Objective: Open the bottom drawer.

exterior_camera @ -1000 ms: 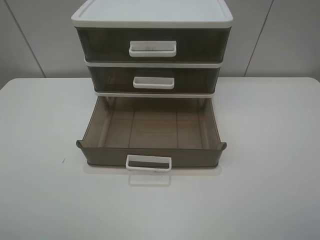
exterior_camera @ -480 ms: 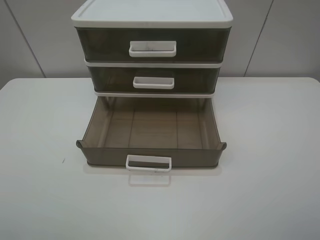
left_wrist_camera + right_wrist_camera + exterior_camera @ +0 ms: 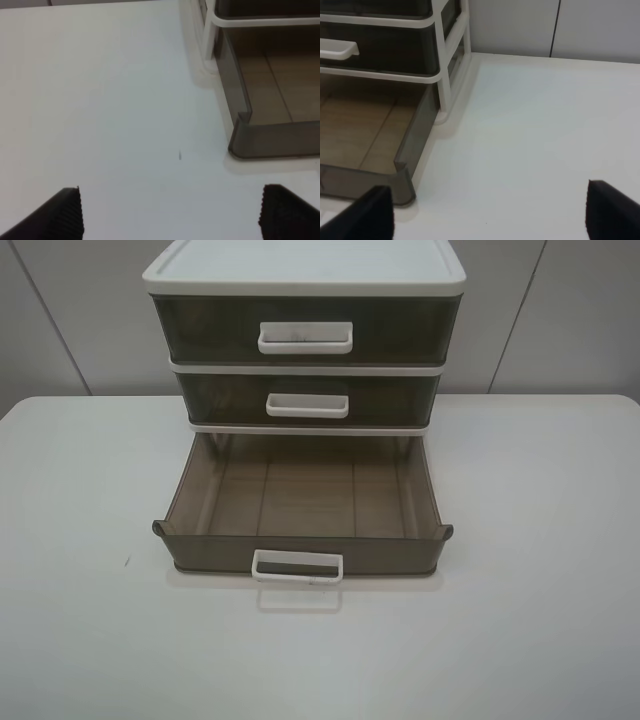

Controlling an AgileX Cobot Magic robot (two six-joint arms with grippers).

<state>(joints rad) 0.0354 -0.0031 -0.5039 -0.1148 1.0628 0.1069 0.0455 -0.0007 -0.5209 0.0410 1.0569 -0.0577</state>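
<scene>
Bottom drawer (image 3: 300, 510): standing pulled well out of the cabinet toward the front of the table, its smoky-brown floor lying open to view and showing nothing inside.
Drawer handle (image 3: 297, 567): white loop projecting from the middle of the front wall, with nothing gripping it.
Front corners: small flared tabs jutting out at both ends of the front wall; the left one is showing in the left wrist view (image 3: 240, 135), the right one in the right wrist view (image 3: 404, 177).
Middle drawer (image 3: 305, 400): sitting closed, directly above the rear of the open drawer, white handle facing forward.
Top drawer (image 3: 305, 332): sitting closed, taller and darker, carrying the widest handle.
Cabinet (image 3: 300, 265): white frame and lid, standing upright at the back of the table against a pale panelled wall.
Table (image 3: 80, 620): white surface, bearing a tiny dark speck (image 3: 126, 562) to the left of the drawer.
Left gripper (image 3: 170, 215): hovering over bare table to the left of the drawer's front corner, jaws spread wide, touching nothing.
Right gripper (image 3: 490, 212): hovering over bare table to the right of the drawer's other front corner, jaws spread wide, holding nothing.
Exterior high view: showing neither arm within its field.
</scene>
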